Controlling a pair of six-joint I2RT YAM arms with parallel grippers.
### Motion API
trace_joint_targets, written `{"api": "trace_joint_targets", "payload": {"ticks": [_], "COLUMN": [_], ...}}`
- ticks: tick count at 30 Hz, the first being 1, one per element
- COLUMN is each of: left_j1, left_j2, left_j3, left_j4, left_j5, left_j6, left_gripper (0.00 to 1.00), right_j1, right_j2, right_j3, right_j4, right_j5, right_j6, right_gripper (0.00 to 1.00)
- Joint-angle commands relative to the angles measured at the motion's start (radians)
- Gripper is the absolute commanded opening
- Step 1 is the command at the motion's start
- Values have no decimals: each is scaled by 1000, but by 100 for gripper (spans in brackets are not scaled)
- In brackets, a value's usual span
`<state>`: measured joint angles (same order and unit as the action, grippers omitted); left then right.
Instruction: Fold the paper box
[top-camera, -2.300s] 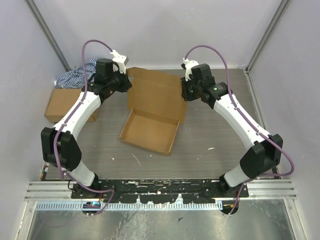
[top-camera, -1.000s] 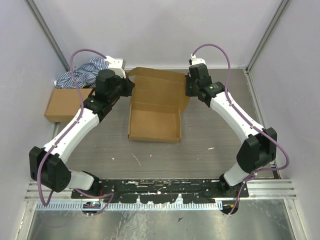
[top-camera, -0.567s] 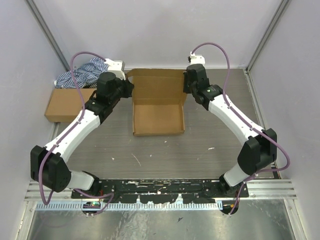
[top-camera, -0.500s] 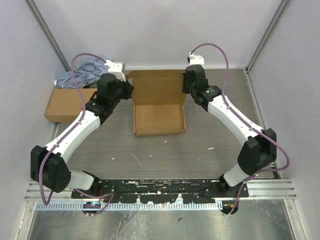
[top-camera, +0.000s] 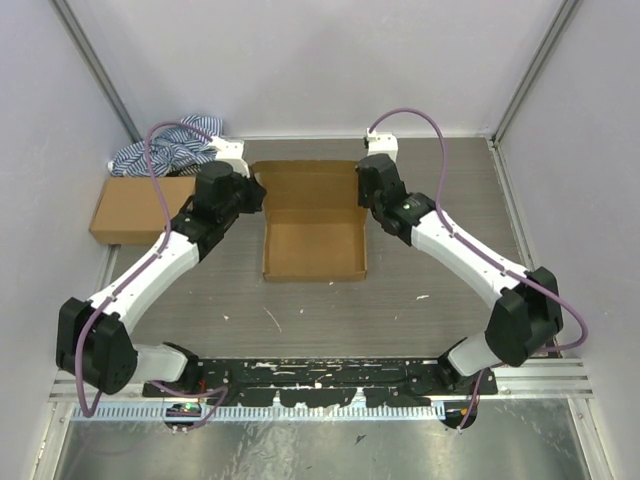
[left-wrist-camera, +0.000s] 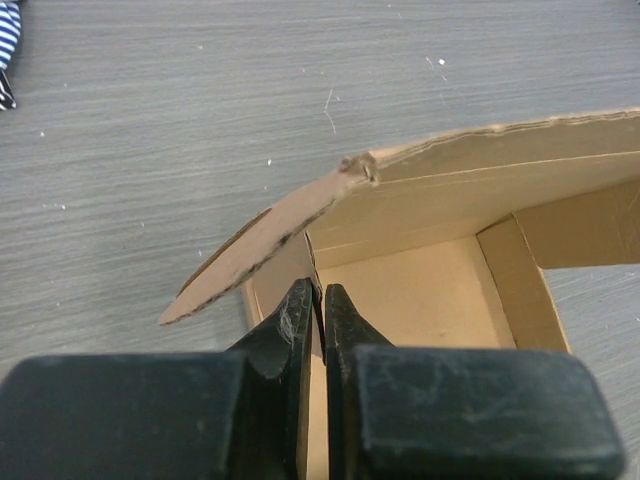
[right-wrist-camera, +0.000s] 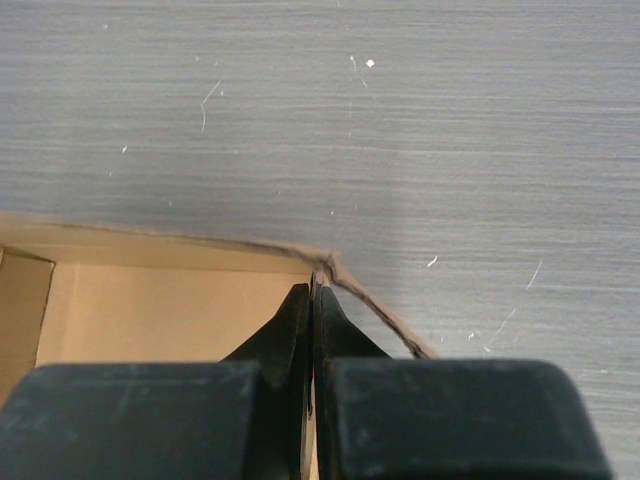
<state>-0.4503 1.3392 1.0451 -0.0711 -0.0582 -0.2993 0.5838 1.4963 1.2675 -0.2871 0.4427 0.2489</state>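
Observation:
The paper box (top-camera: 312, 240) is a brown cardboard tray lying square on the table, with its back lid panel (top-camera: 308, 185) tilted up. My left gripper (top-camera: 258, 197) sits at the box's back left corner. In the left wrist view the left gripper (left-wrist-camera: 320, 292) straddles the left side wall, jaws a slit apart, with a dark gap beside the card. A bent flap (left-wrist-camera: 260, 250) juts left above it. My right gripper (top-camera: 363, 192) is at the back right corner. In the right wrist view the right gripper (right-wrist-camera: 312, 290) pinches the box's (right-wrist-camera: 170, 300) right wall tight.
A sealed oblong brown carton (top-camera: 130, 205) lies at the left. A blue-and-white striped cloth (top-camera: 165, 150) is bunched behind it, and its edge shows in the left wrist view (left-wrist-camera: 8, 40). Enclosure walls stand close on three sides. The arms' mounting rail (top-camera: 320, 375) runs along the near edge.
The box has swung from skewed to square with the table, and its lid panel is still tilted up. The left gripper has moved nearer. The left jaws have parted slightly.

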Motion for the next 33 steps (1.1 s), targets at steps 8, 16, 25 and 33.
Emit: {"api": "trace_joint_targets", "payload": {"ticks": [8, 16, 25, 33], "left_j1": [-79, -100, -161, -226], "left_j2": [-127, -244, -353, -477], "left_j3": [-93, -169, -265, -321], "left_j4": [10, -101, -255, -420], "left_j5": [99, 60, 55, 51], "left_j6": [-76, -80, -152, -222], "left_gripper": [14, 23, 31, 40], "right_j1": [123, 186, 207, 206], "right_j2": [-123, -208, -350, -514], "right_j3": [-112, -177, -303, -334], "right_j4": [-30, -128, -342, -419], "right_j5": [8, -33, -279, -520], "right_j6": [96, 161, 202, 159], "right_gripper": [3, 27, 49, 62]}}
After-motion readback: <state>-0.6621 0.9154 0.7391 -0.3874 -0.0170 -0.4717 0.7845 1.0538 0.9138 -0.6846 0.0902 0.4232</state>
